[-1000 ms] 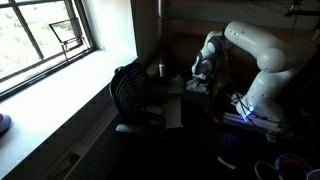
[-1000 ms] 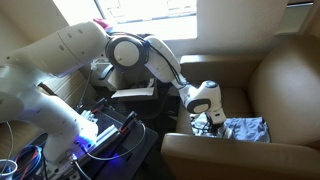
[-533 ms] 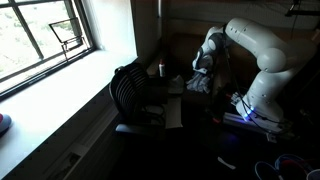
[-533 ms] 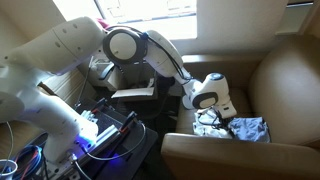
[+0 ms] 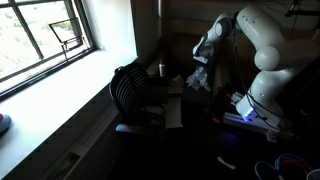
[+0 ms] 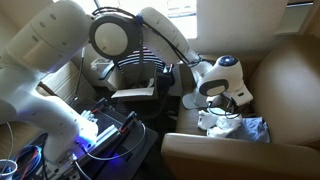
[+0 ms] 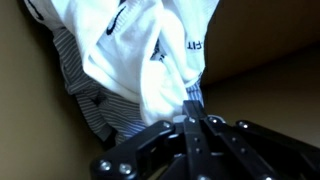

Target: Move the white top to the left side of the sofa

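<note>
Fingers (image 7: pixel 190 116): shut together and clamped on a pinch of the white top (image 7: pixel 140 50); in the wrist view the two tips are seen meeting at the bottom middle with pale fabric caught between them.
White top: held at the fingertips and hung from them as a loose bunch; dark lettering is seen on the fabric. In both exterior views (image 6: pixel 215 122) (image 5: pixel 198 78) it is seen directly below the fingers (image 6: pixel 226 108), over the sofa seat.
Contact with the seat: whether the lowest fold of the white top is touching the cushion cannot be told.
Grey-blue striped cloth (image 7: pixel 88 95): seen beyond the fingertips, partly covered by the white top in the wrist view; in an exterior view (image 6: pixel 258 130) it is laid on the seat just beside the hanging top.
Sofa (image 6: pixel 290 70): brown, with the seat beneath the fingers and the tall back and a side arm raised around them.
Arm (image 6: pixel 150 25): white, bent down over the sofa's side arm.
Black slatted chair (image 5: pixel 128 88): set well apart from the fingers, near the window (image 5: pixel 45 35).
</note>
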